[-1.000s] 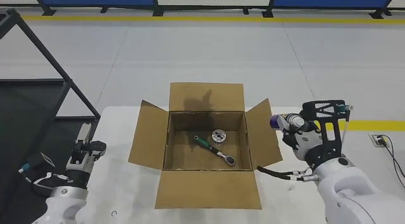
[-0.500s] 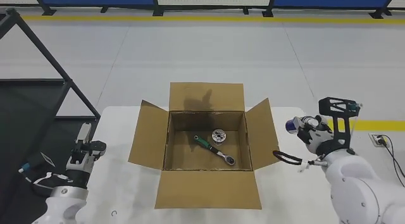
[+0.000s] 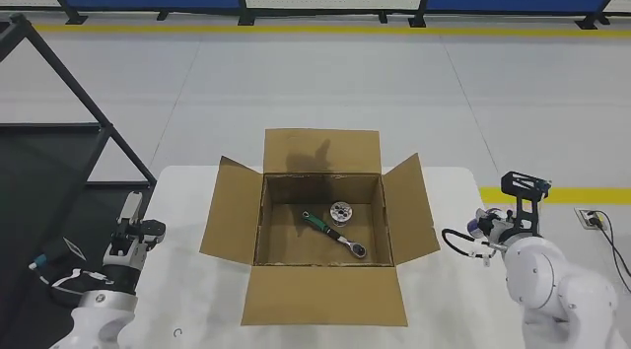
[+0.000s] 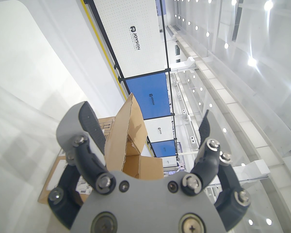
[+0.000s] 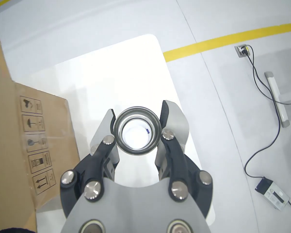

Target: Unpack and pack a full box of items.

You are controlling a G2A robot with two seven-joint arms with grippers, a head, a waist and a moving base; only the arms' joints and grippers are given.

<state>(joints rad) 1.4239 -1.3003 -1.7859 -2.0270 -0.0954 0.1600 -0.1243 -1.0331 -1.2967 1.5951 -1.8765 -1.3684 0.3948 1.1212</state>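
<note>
cardboard box (image 5: 12, 127) bears handling symbols (image 5: 35, 144); right pincer (image 5: 138, 109) grips metal-rimmed can (image 5: 135, 134).

There is one cardboard box (image 3: 325, 296), one ratchet wrench (image 3: 333, 233), one round metal part (image 3: 341, 212) and one metal-rimmed can (image 5: 135, 132).

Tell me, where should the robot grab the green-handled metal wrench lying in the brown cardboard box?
Probably the thin silver shaft in the middle of the green-handled metal wrench, coming straight down from above. It lies flat and slanted on the floor of the brown cardboard box, whose walls block the sides, so grip it crosswise.
</note>
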